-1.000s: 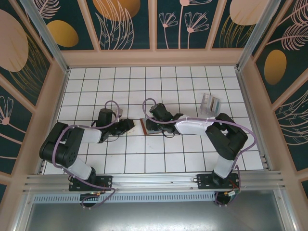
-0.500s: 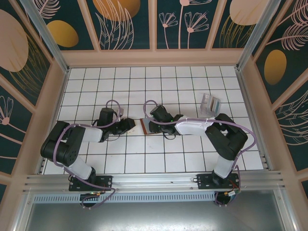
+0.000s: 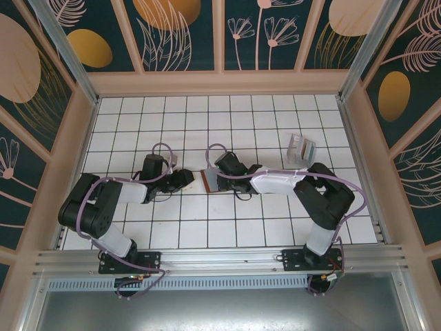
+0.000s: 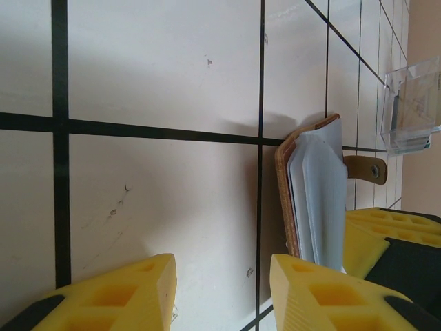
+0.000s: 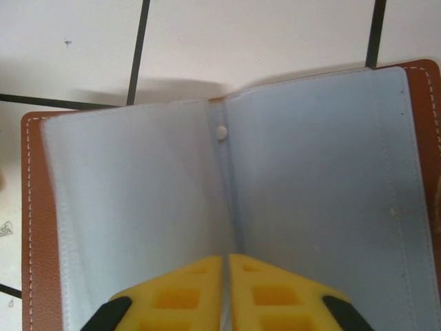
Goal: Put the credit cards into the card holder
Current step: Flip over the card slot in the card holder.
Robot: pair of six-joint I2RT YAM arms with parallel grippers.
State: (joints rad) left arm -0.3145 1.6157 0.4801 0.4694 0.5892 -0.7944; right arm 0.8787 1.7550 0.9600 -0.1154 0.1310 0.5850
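My right gripper (image 5: 226, 265) is closing, its yellow fingers (image 5: 182, 293) nearly pad to pad with a small gap, sitting right over the centre fold of the card holder (image 5: 324, 158); I cannot tell whether a plastic leaf is nipped between them. The holder lies open and flat, brown leather border around pale blue-grey sleeves, a small stud on the fold, and I cannot say whether any sleeve has a card in it. My left gripper (image 4: 220, 269) stands partly open, bare tile between its fingers, holding nothing and just short of the holder's left edge, from where I see the leaves edge-on and the snap tab (image 4: 365, 169) sticking out behind. From overhead the holder sits near the middle of the table (image 3: 172, 227), a little left of centre, between the two grippers. Against the overhead frame from a second ago, my left arm and the holder are in nearly the same places; my right gripper has shifted a little to the right. A clear striped packet (image 3: 301, 148) stands well apart toward the right edge. The table is white tile with dark grid lines, framed in pale wood under dark teal floral panels (image 3: 179, 34), with an aluminium rail (image 3: 220, 261) along the near edge
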